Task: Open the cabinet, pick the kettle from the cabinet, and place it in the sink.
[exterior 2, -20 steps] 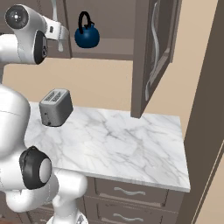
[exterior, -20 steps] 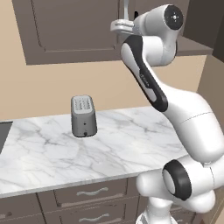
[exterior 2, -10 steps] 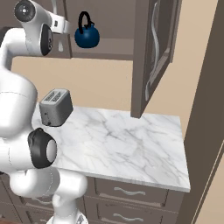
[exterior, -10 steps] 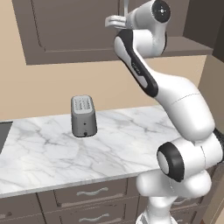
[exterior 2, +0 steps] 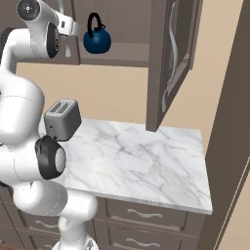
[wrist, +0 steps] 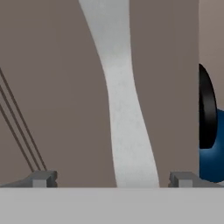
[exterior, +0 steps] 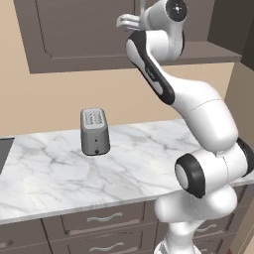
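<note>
The cabinet's right door (exterior 2: 158, 73) stands swung open, while its left door (exterior: 84, 34) is shut. The dark-blue kettle (exterior 2: 96, 40) with a black arched handle sits upright on the shelf inside; its blue edge (wrist: 212, 157) also shows past the door. My gripper (wrist: 113, 179) is open, raised close against the left door. Its fingertips (wrist: 43, 178) stand on either side of the curved silver handle (wrist: 122, 109) without touching it. In the left base view the gripper (exterior: 130, 21) is high at the door's right edge. A dark corner of the sink (exterior: 4, 151) shows at the counter's left.
A grey toaster (exterior: 94, 131) stands on the white marble counter (exterior: 49, 168) below the cabinet. Drawers (exterior: 104, 218) with short handles run under the counter. The open door hangs out over the counter's right part, and a tall brown panel (exterior 2: 229, 122) closes the right side.
The arm has leaned further left and the hand has crept up and left toward the shut left door. The gripper stays open and the kettle has not moved.
</note>
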Controlling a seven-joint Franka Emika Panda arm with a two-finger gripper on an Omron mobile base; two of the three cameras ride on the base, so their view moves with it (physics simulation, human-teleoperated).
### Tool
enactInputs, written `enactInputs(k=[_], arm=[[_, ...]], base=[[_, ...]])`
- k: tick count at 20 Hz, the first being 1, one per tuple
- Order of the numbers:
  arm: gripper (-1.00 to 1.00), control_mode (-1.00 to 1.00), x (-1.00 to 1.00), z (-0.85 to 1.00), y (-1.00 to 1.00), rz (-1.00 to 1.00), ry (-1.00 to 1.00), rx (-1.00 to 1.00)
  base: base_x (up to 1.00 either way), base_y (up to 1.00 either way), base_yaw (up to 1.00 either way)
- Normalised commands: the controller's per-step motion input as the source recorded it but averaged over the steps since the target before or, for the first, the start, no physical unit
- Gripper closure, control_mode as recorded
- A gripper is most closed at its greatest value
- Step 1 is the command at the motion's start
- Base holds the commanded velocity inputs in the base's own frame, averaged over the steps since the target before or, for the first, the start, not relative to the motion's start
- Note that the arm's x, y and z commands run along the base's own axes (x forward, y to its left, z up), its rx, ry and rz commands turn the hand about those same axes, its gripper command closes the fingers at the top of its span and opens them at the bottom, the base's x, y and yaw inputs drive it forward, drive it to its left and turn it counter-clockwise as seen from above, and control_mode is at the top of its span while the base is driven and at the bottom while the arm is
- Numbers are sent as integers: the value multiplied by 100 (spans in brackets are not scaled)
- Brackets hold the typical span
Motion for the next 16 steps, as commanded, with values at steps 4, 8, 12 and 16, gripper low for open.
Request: enactInputs(k=[4, 8, 12, 16], arm=[[100, -100, 51, -12, 15, 0, 0, -2], [100, -100, 21, -13, 23, 0, 0, -1], [100, -100, -1, -11, 33, 1, 0, 0], [100, -100, -16, -5, 34, 3, 0, 0]], base=[[0, 0, 0], [0, 0, 0], [0, 0, 0], [0, 0, 0]])
